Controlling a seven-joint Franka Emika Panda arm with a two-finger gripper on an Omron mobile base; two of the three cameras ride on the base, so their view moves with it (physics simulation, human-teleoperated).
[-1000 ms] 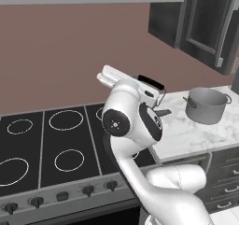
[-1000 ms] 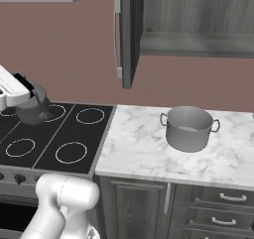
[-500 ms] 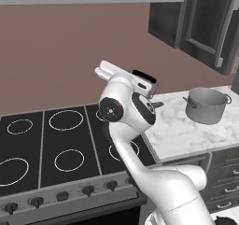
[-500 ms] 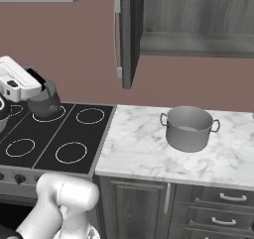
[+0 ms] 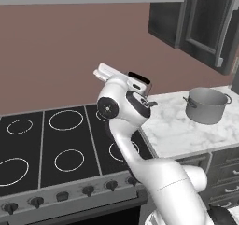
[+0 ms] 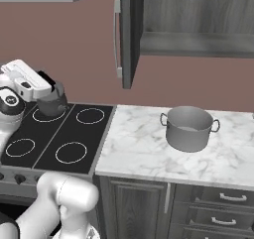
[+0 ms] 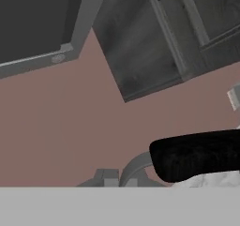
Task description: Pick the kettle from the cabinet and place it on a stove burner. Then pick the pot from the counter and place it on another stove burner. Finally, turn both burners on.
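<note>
A: Starting w/ the big stuff: cabinet [image 6: 198, 20] up on the wall, door [image 6: 126, 34] swung open, bar handle facing the stove. Marble bench [image 6: 149, 149] below, black cooktop [image 6: 59, 134] to its left.

B: Pot?

A: Pot [image 6: 189, 128] sits on the bench, upright, no lid, well apart from the cooktop.

B: Kettle?

A: Kettle [image 6: 52, 102] at the robot's hand [image 6: 49, 91], in the air above the burner column nearest the bench. It's not touching the glass.

B: Hand state?

A: In the hand view the black kettle handle [image 7: 197, 154] crosses right in front. The grip is closed on it.
</note>
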